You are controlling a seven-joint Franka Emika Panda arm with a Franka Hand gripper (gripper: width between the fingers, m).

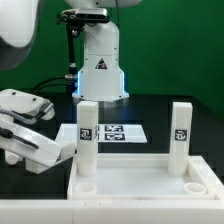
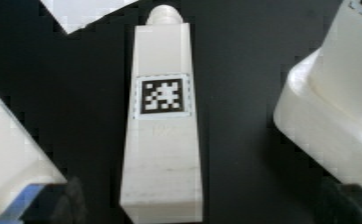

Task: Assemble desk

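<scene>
Spread wide over a loose leg [image 2: 162,120], gripping nothing.

Shows the gripper [image 2: 192,203] tilted beside the bench [image 1: 150,108] edge at the exterior view's left. Has both fingers [image 2: 36,203] standing well clear of the leg's sides, with black gaps between. Shows that leg lying flat on the black bench, tag up and pointed tip away from the fingers, between two other white parts [image 2: 338,100] too cropped to name. Places the top [image 1: 140,186] along the bench edge nearest the exterior camera, rim up. Finds two more legs upright in its far corner sockets, one [image 1: 87,135] toward the exterior view's left, the other [image 1: 181,130] toward its right. Shows the marker board [image 1: 112,132] flat at mid-bench behind them, in front of the white base [image 1: 100,65] at the far edge.
</scene>
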